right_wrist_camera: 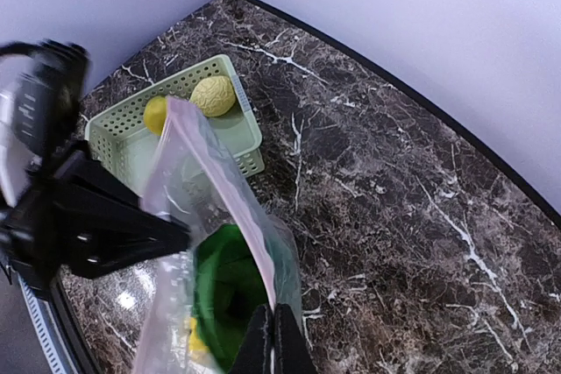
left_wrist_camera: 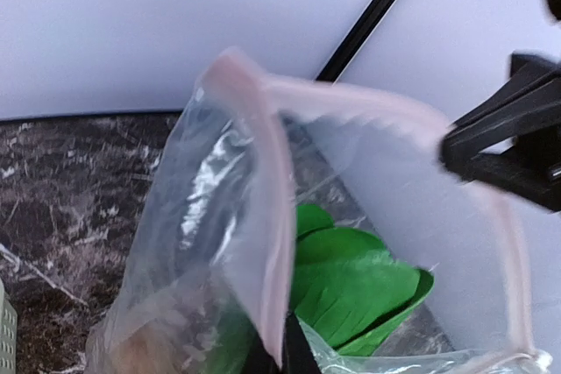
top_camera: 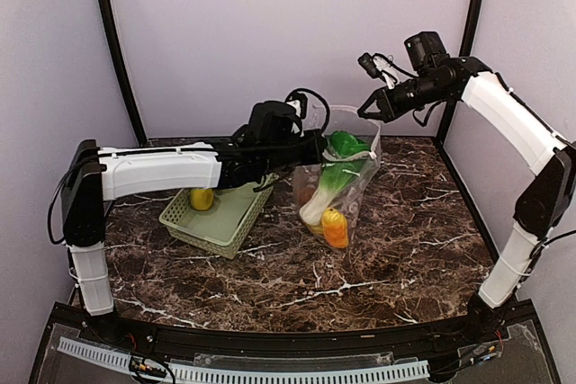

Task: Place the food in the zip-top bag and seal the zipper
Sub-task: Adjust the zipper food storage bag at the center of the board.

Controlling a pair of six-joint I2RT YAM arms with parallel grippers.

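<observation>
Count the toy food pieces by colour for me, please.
Yellow: 2, the round piece and the pale bumpy piece
Green and white: 1, the bok choy
Orange: 1, the orange piece
Brown: 1, the potato
Total: 5

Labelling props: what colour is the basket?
Light green basket; clearest in top external view.

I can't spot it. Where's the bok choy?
In the top view, the bok choy sits inside the zip-top bag mid-table, just right of the green basket, above an orange piece.
</observation>
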